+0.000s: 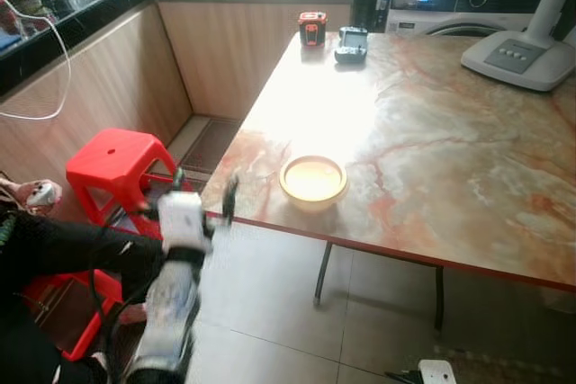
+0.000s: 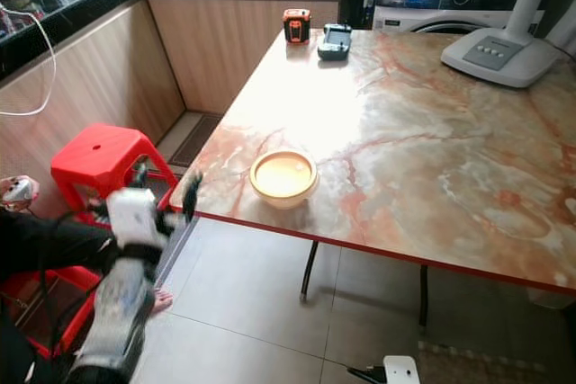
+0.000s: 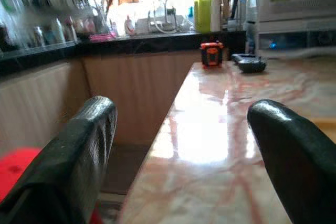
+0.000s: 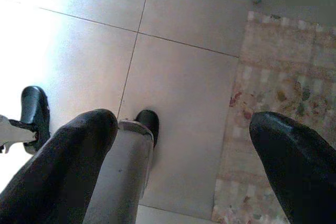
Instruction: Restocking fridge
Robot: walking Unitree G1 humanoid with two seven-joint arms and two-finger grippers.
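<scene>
- The left gripper (image 1: pixel 200 193) is raised at the near corner of the marble table (image 1: pixel 450 159), fingers spread, holding nothing.
- A yellow bowl (image 1: pixel 313 181) sits just beyond it near the table's edge.
- The right gripper (image 4: pixel 181 156) hangs over the tiled floor (image 4: pixel 178 66), fingers apart and empty.

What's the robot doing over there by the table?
The robot's left gripper is raised near the corner of the marble table, fingers open, holding nothing. A yellow bowl sits close to that edge, just beyond the gripper and not touched yet. The right gripper hangs open, pointing down at the tiled floor. A red stool stands beside the table, and a person's dark trouser leg shows at the robot's left.
</scene>
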